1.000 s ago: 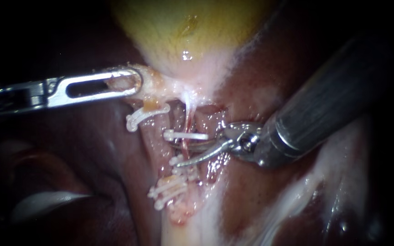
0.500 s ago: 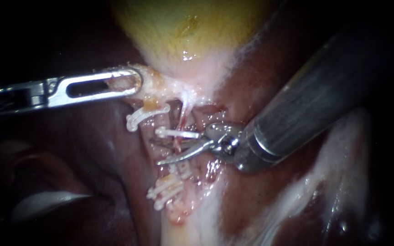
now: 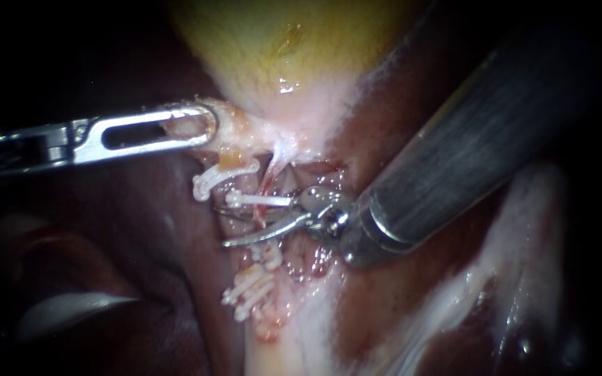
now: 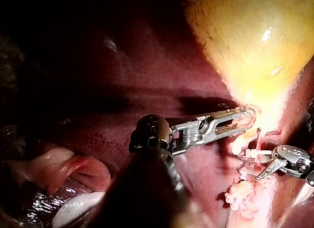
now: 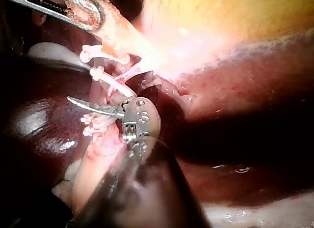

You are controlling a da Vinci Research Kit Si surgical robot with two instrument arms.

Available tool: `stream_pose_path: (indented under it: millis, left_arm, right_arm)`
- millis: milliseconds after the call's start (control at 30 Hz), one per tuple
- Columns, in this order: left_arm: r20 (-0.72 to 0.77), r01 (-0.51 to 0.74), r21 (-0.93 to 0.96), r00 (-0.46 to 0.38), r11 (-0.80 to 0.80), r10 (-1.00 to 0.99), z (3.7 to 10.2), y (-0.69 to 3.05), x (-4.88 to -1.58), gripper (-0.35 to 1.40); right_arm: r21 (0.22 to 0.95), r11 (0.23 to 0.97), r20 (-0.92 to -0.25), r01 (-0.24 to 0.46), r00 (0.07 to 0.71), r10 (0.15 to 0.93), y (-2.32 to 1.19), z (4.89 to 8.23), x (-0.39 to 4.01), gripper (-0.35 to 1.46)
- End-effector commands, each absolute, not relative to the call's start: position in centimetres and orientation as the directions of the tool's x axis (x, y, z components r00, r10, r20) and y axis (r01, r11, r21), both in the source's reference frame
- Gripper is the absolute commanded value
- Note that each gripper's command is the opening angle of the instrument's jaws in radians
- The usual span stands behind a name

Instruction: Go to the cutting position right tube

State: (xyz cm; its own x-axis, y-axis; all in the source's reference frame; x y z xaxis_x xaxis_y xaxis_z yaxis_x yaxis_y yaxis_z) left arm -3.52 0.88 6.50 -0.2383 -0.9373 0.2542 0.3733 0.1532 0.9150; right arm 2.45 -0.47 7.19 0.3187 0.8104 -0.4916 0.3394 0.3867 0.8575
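Approach step is looking nearly done. My right instrument's tool (image 3: 235,230), two slim curved steel blades on a dark ribbed shaft, is standing spread apart and gripping nothing. The right tube (image 3: 270,177), a thin red strand hanging from the gallbladder's neck, appears to be running straight through the gap between those blades. A straight white plastic clip (image 3: 259,200) is crossing the tube just on the gallbladder side of the blades, and a cluster of white ridged clips (image 3: 251,289) is sitting on the blades' other side.

Next, I judge, the blades need seating squarely across the tube alone, between the clips, with no plastic in the bite.

My left instrument's slotted silver tool (image 3: 200,127) is clenching pale tissue at the neck of the glossy yellow gallbladder (image 3: 280,49), seemingly holding the strand taut.

Watch that curved white clip (image 3: 224,174) just beside the blade tips. The dark red liver (image 3: 141,230) is lying right beneath them too, so the tips could snag either one.
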Motion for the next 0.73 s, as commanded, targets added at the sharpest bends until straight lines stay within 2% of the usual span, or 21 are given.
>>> stream_pose_path:
  millis: [33,733]
  left_arm:
    - [0.254,0.373,0.915,-0.238,0.153,-0.937,6.50,0.88,-3.52,-0.35]
    - [0.255,0.373,0.915,-0.238,0.154,-0.937,6.51,0.88,-3.52,-0.35]
  right_arm:
    - [0.858,0.385,-0.490,0.340,0.317,0.812,-0.48,7.19,2.45,1.42]
    - [0.849,0.396,-0.502,0.350,0.299,0.812,-0.54,7.21,2.47,1.41]
